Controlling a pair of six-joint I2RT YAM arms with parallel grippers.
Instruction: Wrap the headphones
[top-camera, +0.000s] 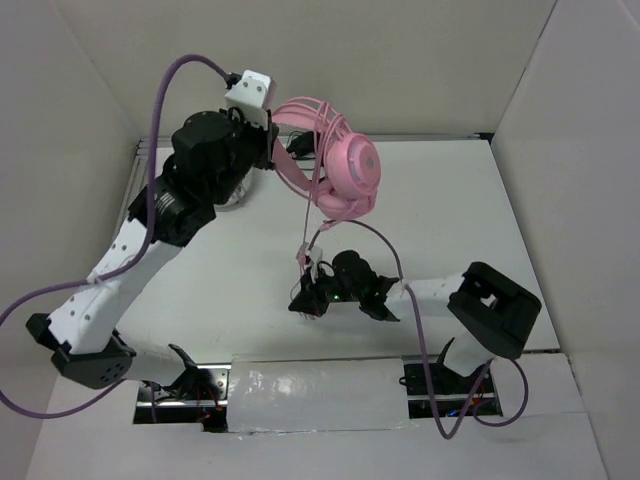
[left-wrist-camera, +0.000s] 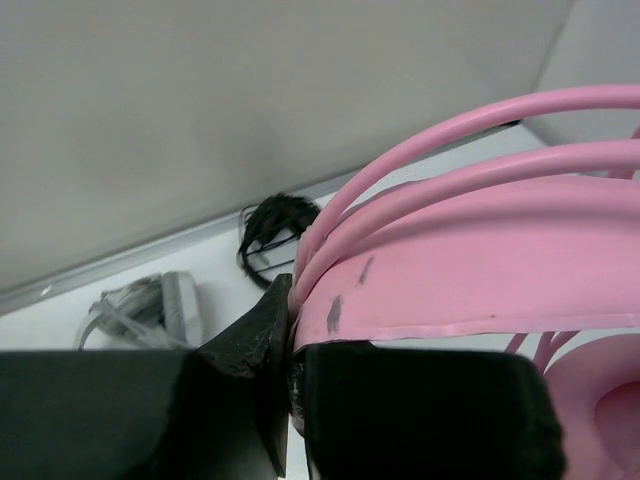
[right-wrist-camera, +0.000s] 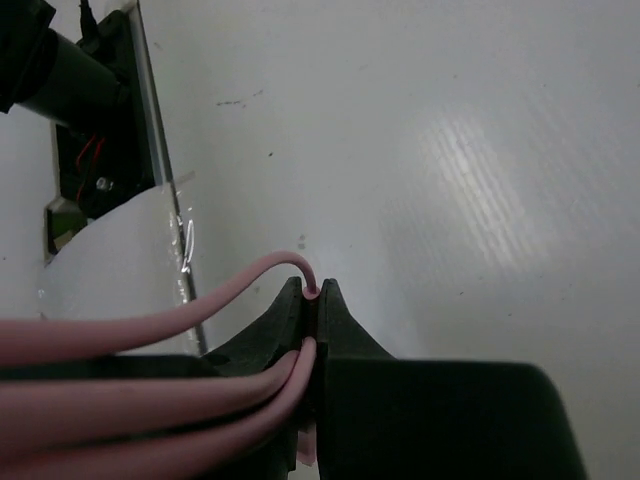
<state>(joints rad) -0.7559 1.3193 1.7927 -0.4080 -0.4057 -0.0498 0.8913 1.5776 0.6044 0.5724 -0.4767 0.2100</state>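
Note:
The pink headphones (top-camera: 345, 165) hang in the air over the back of the table, with my left gripper (top-camera: 277, 142) shut on their headband (left-wrist-camera: 470, 285). In the left wrist view the black jaws (left-wrist-camera: 290, 335) pinch the band's end, and part of an earcup (left-wrist-camera: 600, 400) shows at the lower right. The thin pink cable (top-camera: 312, 232) drops from the earcups to my right gripper (top-camera: 306, 298), low over the table's middle. That gripper (right-wrist-camera: 313, 292) is shut on the cable (right-wrist-camera: 200, 300), and several strands run out to the left between its fingers.
A bundle of black cable and a bundle of grey-white cable (left-wrist-camera: 140, 310) lie by the back wall, behind the left gripper. A strip of shiny tape (top-camera: 310, 390) covers the near edge between the arm bases. White walls close in the table on three sides.

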